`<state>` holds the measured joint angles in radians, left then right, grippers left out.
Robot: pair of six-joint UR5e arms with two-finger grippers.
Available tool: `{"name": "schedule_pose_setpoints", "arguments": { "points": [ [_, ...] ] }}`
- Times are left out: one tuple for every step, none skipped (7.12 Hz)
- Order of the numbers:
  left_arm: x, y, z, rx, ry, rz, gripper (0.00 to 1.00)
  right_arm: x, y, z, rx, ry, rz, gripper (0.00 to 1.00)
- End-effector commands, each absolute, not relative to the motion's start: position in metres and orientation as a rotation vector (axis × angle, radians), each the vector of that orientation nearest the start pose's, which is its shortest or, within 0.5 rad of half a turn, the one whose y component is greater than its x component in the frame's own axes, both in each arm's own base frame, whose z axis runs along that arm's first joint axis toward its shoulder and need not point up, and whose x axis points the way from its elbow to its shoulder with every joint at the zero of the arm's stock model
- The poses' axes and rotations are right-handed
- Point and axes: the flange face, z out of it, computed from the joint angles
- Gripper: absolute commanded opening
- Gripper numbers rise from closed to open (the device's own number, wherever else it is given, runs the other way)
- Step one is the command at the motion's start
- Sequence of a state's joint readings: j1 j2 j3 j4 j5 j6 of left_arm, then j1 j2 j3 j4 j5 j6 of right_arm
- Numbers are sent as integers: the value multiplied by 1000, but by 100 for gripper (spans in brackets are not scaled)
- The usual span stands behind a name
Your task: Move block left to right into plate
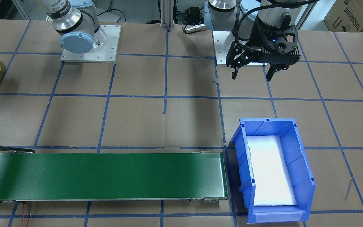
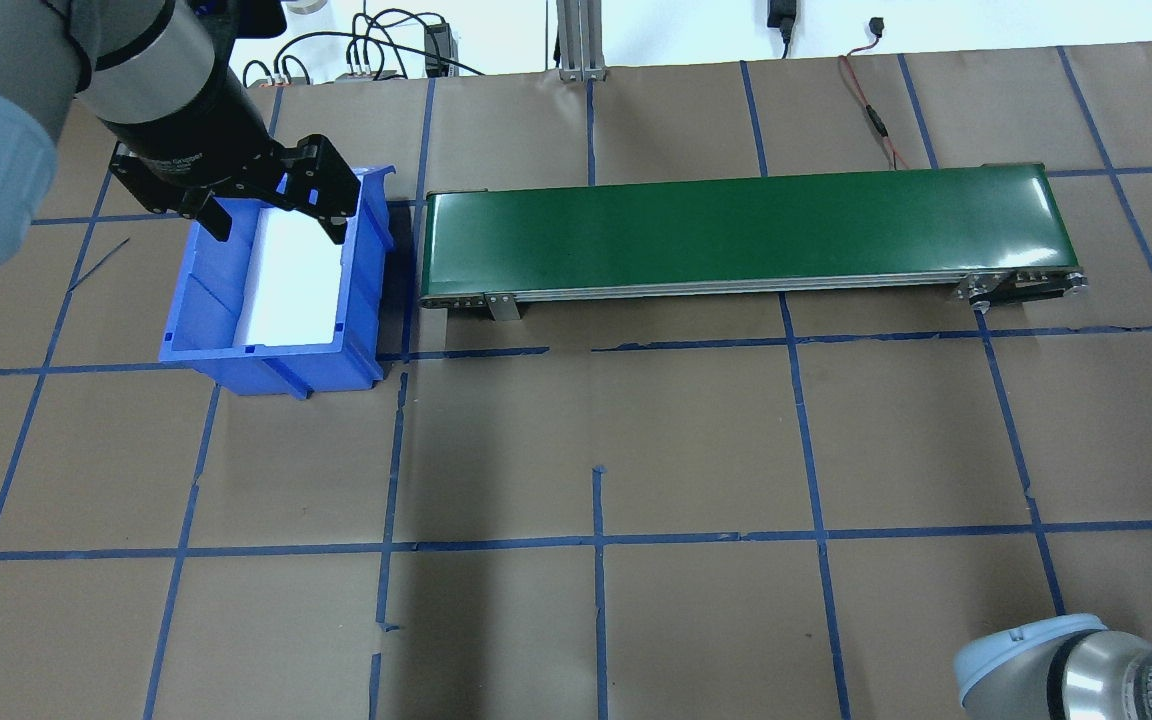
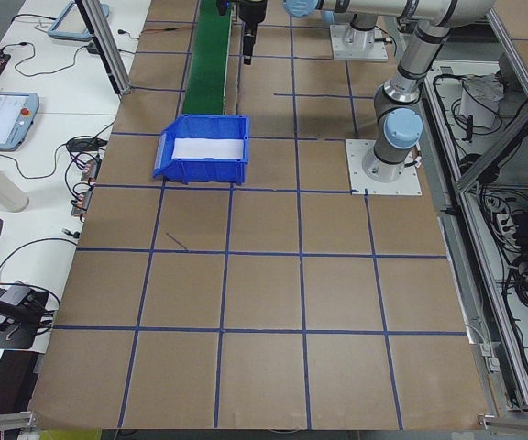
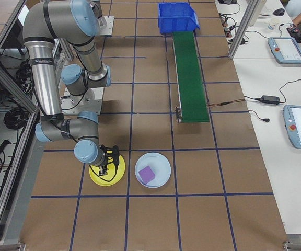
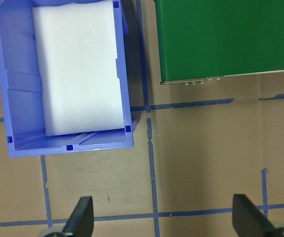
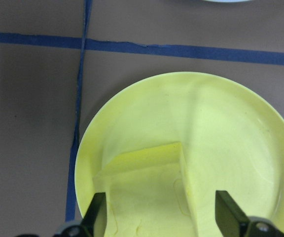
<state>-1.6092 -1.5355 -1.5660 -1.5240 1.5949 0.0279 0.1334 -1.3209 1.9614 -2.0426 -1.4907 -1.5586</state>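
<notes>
Currently the yellow block [image 6: 149, 192] sits inside the yellow plate [image 6: 240, 148], between the wide-spread fingers of the right pincer [image 6: 159, 219], which grips nothing; delivery looks done, judging by that gap. The right wrist and front-facing views show the block; in the right-end view the pincer hides it. Beside the plate, that view alone shows a pale plate [image 4: 153, 170] with a purple block [image 4: 146, 174]. Left pincer [image 1: 253, 73] hangs wide and empty near the blue bin [image 1: 304, 170], likely waiting.
</notes>
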Motion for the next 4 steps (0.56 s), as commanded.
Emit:
{"name": "schedule_pose_setpoints", "arguments": {
  "points": [
    [-149, -479, 518, 77, 3111, -139, 100, -467, -233, 245, -114, 2992, -124, 100],
    [-150, -478, 518, 27, 3111, -130, 100, -435, -280, 272, -143, 3035, -96, 100],
    [-149, -477, 517, -23, 3111, -115, 100, -393, -328, 301, -172, 3087, -45, 100],
    [-149, -474, 516, -25, 3114, -79, 100, -344, -385, 317, -268, 3122, -32, 100]
  ]
}}
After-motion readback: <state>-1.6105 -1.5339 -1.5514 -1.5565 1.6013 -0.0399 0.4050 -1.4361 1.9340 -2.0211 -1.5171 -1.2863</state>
